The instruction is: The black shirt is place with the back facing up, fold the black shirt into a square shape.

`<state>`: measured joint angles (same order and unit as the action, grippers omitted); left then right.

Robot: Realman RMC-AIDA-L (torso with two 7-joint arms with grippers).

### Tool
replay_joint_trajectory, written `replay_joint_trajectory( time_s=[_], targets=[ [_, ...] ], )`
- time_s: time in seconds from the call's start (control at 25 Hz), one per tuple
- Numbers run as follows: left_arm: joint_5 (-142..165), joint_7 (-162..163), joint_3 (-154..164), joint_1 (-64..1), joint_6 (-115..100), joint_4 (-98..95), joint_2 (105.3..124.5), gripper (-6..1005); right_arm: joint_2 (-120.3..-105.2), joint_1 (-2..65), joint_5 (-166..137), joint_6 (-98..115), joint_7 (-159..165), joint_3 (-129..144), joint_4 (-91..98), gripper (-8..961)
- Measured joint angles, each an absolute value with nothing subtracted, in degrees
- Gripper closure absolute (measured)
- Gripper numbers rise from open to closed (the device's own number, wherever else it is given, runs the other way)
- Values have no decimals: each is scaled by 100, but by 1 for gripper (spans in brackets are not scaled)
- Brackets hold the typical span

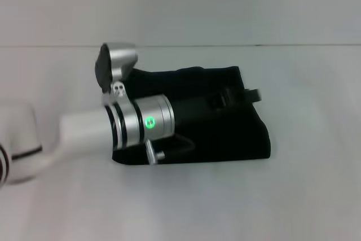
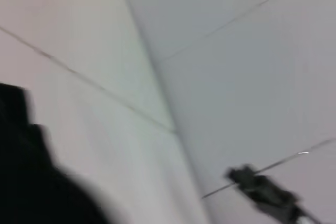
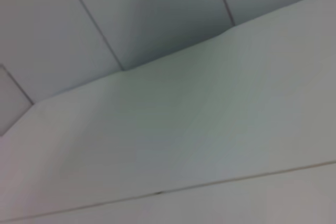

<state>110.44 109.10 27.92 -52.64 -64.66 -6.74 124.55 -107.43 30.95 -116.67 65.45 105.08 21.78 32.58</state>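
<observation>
Item: black shirt [image 1: 225, 134], lying near the middle of the white table [image 1: 304, 196] as a compact, roughly rectangular bundle; we judge the folding well advanced.

Item: left end effector [image 1: 248, 95], reaching across the shirt from the table's left side, its tip at the bundle's far right corner, raised well above the table. We cannot tell its finger state.

Item: right end effector, out of sight.

Surface: plain, matte white table; pale wall panels with thin seams behind it.
</observation>
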Motion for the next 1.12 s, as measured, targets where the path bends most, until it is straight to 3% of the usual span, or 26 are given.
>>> replay_joint_trajectory(
  time_s=[0.16,0.24,0.56,0.8,0.92,1.12],
  targets=[
    [10573,10192,2664,-5093,-7556,-381,12466,912,-10652,3203,-11816,6759,10736,2322,3260,301],
    [10529,10102,2619,-5020,-8085,-416,12462,711,-10610,3280,-11874,6910,10930,2427,3261,301],
    [10613,9877,3117,-4309,-9309,-2058,12338,378,-10477,3849,-11968,7485,12270,3531,3139,302],
    [10718,9239,4038,-3625,-9536,-3195,11916,144,-10552,4484,-12265,7533,12905,4028,2591,302],
    [10985,8879,4050,-3440,-9649,-3585,11891,50,-10623,4748,-12270,7519,13201,4276,2383,302],
    [11814,8531,4062,-3403,-9661,-3955,11914,50,-10823,5062,-12279,7285,13761,4693,2150,302]
  ],
)
